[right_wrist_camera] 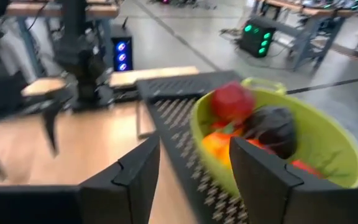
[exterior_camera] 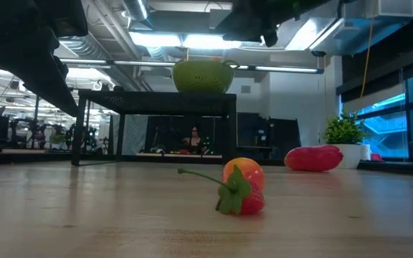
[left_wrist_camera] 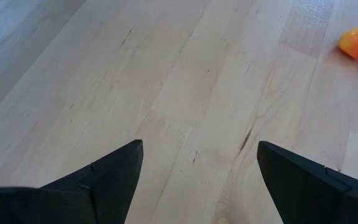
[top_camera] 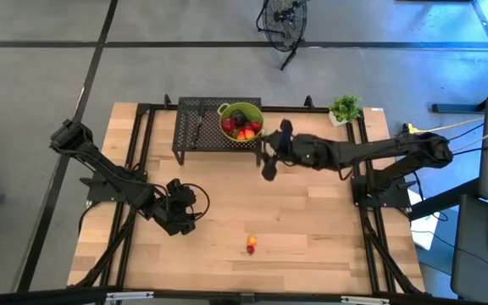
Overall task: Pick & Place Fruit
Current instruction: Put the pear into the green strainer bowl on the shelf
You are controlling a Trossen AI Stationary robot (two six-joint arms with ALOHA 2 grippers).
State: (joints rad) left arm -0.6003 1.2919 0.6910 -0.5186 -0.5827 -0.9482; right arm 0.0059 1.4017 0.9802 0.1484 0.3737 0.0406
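1. Fruit [top_camera: 241, 124] is sitting in the bowl [top_camera: 226, 108]; the right end effector [top_camera: 268, 163] is hanging just beside the bowl, parted, empty.
2. Strawberry [top_camera: 251, 245] is lying on the table [top_camera: 312, 220], well apart from the bowl, near the left end effector [top_camera: 179, 222], wide open, empty.

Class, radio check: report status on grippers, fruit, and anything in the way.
Left gripper open, empty, low over the table. Right gripper open, empty, beside the bowl of fruit. Some fruit loose on the table. Nothing in the way.

Bright ceiling lights [exterior_camera: 171, 39]; right wrist view blurred, perhaps by motion.
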